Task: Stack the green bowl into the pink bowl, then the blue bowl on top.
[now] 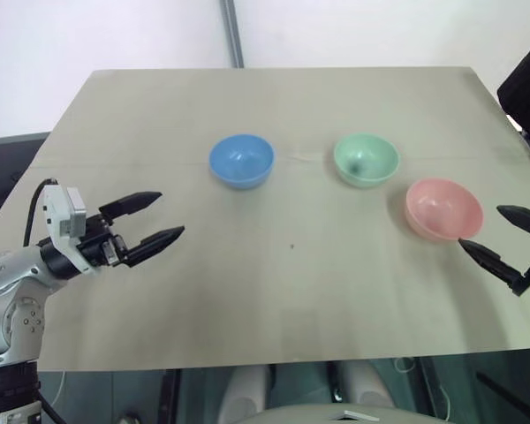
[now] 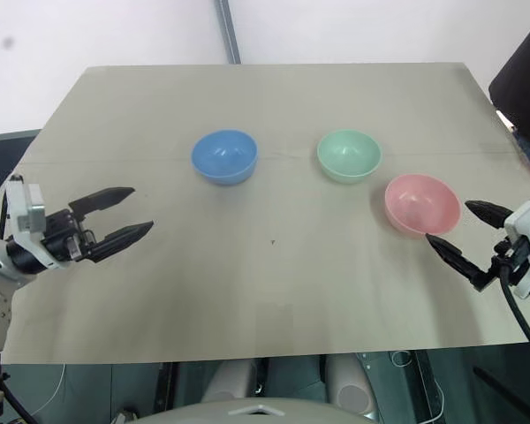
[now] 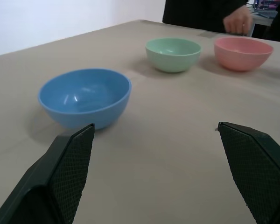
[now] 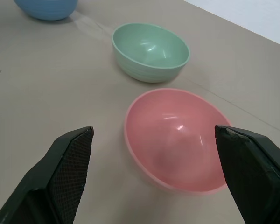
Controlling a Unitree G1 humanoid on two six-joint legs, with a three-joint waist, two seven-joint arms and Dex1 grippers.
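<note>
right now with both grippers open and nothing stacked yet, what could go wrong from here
1. The right gripper hangs right beside the pink bowl; reaching past it for the green bowl could knock the base bowl aside.
2. The bowls are smooth and rounded; a rim pinch on the green one may slip or tip it.
3. A person's hand rests at the table's far edge near the pink bowl, inside a possible arm sweep.

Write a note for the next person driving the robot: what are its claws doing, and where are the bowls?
Left claw: open, empty, off to the side of the blue bowl.
Right claw: open, empty, beside the pink bowl.
The green bowl stands between the other two; all three sit apart on the table.
Done: nothing stacked.
Left: green into pink, then blue on top.
</note>
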